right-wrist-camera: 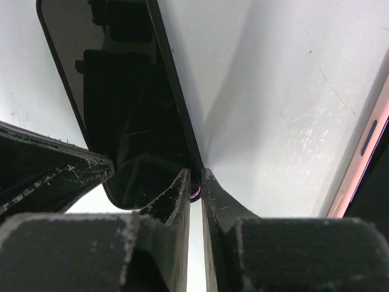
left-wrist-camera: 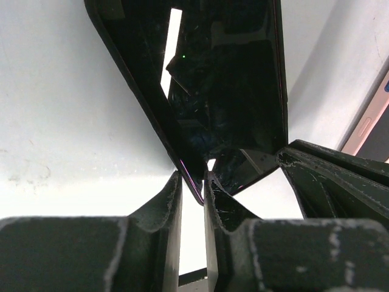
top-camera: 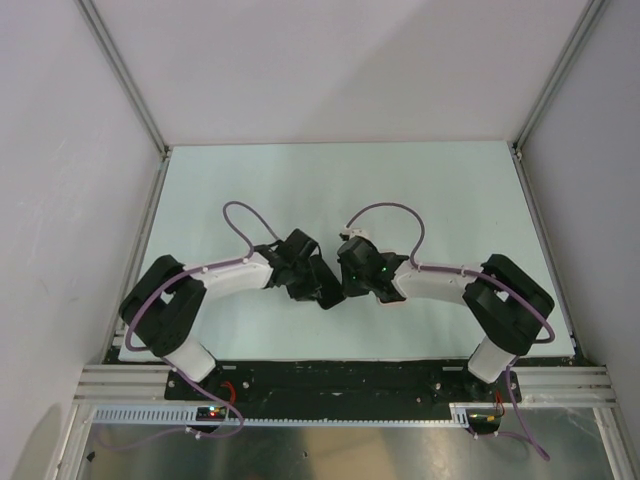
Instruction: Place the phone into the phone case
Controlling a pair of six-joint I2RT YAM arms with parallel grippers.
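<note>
Phone point(left-wrist-camera: 225, 91), dark and glossy with a thin purple rim, is held nearly flat at the centre of the overhead frame, with the white tabletop point(left-wrist-camera: 61, 121) behind it. Left fingers point(left-wrist-camera: 167, 207) pinch its lower corner, and right fingers point(right-wrist-camera: 222, 207) pinch its rim. A pink-edged slab point(right-wrist-camera: 364, 146) with a side slot shows at the right edge of the frame.

Crowded middle, open table beyond.
The left gripper point(top-camera: 326, 292) and right gripper point(top-camera: 348, 286) meet tip to tip at mid-table, both pinched on the phone point(left-wrist-camera: 231, 91), leaving no gap to pass between them. A pink-edged item point(right-wrist-camera: 364, 140) sits near the grip, at the right edge of both wrist views. The far half of the table point(top-camera: 330, 180) lies free up to the back wall point(top-camera: 340, 60). The side walls point(top-camera: 60, 150) close both flanks.
</note>
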